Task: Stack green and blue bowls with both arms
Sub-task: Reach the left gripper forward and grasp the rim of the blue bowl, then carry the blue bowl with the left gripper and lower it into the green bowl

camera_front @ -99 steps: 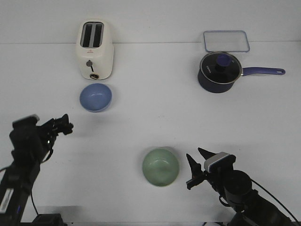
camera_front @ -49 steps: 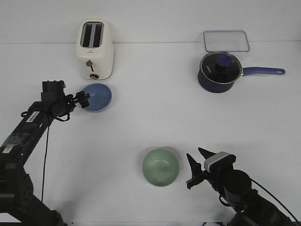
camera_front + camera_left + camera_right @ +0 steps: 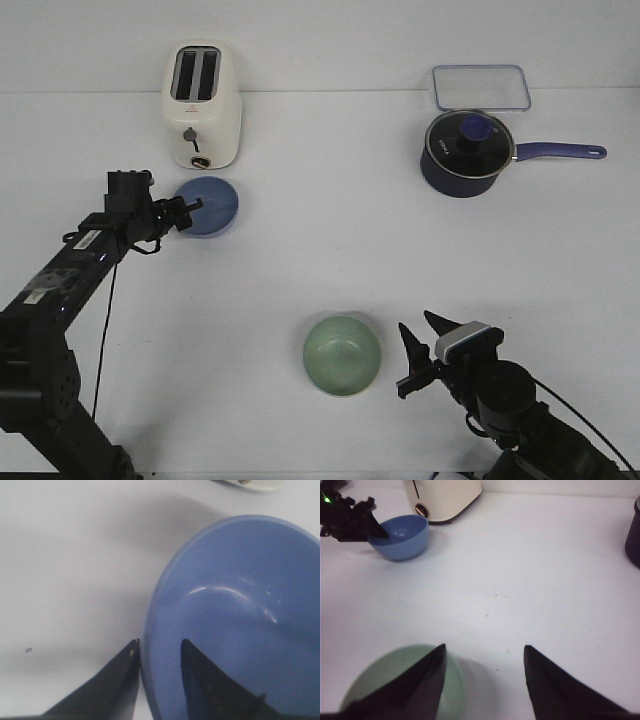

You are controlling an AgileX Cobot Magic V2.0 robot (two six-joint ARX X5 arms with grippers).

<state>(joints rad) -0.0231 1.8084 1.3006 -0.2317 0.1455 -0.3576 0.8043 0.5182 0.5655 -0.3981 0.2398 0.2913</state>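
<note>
The blue bowl (image 3: 212, 205) stands in front of the toaster at the back left; it also shows in the left wrist view (image 3: 240, 605) and the right wrist view (image 3: 402, 540). My left gripper (image 3: 192, 208) (image 3: 159, 642) straddles its left rim, one finger outside against the wall, one inside with a gap, jaws open. The green bowl (image 3: 342, 354) (image 3: 385, 670) sits near the front centre. My right gripper (image 3: 415, 332) (image 3: 485, 647) is open and empty just right of it, both fingers clear of its rim.
A cream toaster (image 3: 201, 105) stands just behind the blue bowl. A dark navy saucepan (image 3: 465, 152) with a glass lid and long handle is at the back right, with a clear lidded container (image 3: 481, 87) behind it.
My left arm swung from the front left up to the blue bowl and set its fingers over the bowl's rim. The right arm and green bowl have not moved.
</note>
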